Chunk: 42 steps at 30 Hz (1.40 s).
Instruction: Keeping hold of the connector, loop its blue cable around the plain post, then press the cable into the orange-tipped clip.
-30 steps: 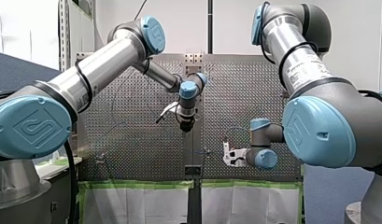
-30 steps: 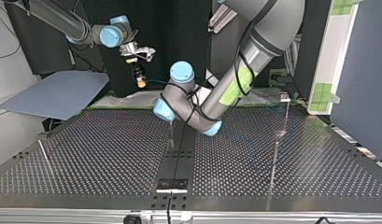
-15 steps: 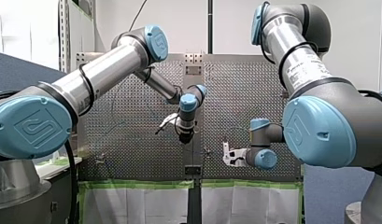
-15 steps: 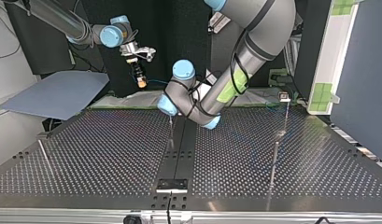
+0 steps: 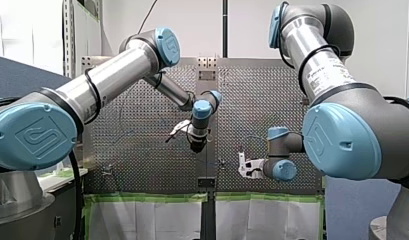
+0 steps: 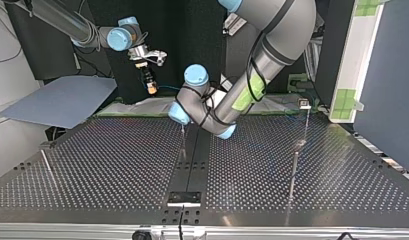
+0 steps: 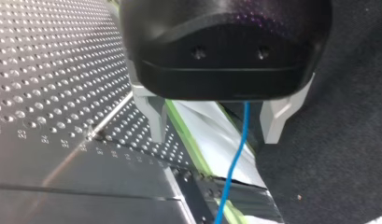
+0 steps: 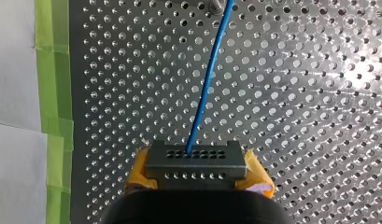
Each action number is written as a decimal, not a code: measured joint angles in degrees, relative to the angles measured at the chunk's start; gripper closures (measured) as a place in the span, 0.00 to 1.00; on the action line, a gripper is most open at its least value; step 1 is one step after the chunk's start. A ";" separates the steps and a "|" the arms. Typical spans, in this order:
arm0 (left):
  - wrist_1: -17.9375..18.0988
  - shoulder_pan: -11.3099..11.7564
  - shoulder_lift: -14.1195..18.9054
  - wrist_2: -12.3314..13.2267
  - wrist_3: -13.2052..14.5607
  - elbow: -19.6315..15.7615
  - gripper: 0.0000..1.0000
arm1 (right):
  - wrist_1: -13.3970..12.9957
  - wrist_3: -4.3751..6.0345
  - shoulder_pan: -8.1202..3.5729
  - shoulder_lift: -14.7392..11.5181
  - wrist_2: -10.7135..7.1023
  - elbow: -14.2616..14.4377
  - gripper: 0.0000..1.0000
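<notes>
My right gripper (image 8: pixel 198 173) is shut, its yellow pads (image 8: pixel 139 171) clamping a dark grey connector (image 8: pixel 196 158). The blue cable (image 8: pixel 205 88) runs from the connector straight ahead to a metal post (image 8: pixel 215 5). In the top view my right gripper (image 6: pixel 151 86) hovers off the plate's far edge. My left gripper (image 7: pixel 216 126) is open, and the blue cable (image 7: pixel 235 163) passes between its pale fingers (image 7: pixel 156 116) without touching them. In the front view my left gripper (image 5: pixel 196 146) points down near the board's middle. A thin post (image 6: pixel 184 140) stands just below my left wrist.
The perforated plate (image 6: pixel 107 165) carries more thin posts at the top view's right (image 6: pixel 294 165) and left (image 6: pixel 47 167). A small clip (image 6: pixel 304 104) sits at the far right. Green tape (image 8: pixel 55 93) lines the plate's edge, and a black bracket (image 6: pixel 183 198) sits at the near edge.
My left arm dropped lower in the front view and swung slightly, then settled. My right arm and the connector have stayed put.
</notes>
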 joint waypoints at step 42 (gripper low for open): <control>1.96 1.61 -8.19 12.56 -5.37 3.68 0.00 | 0.59 -0.15 0.44 -0.02 0.00 -0.49 1.00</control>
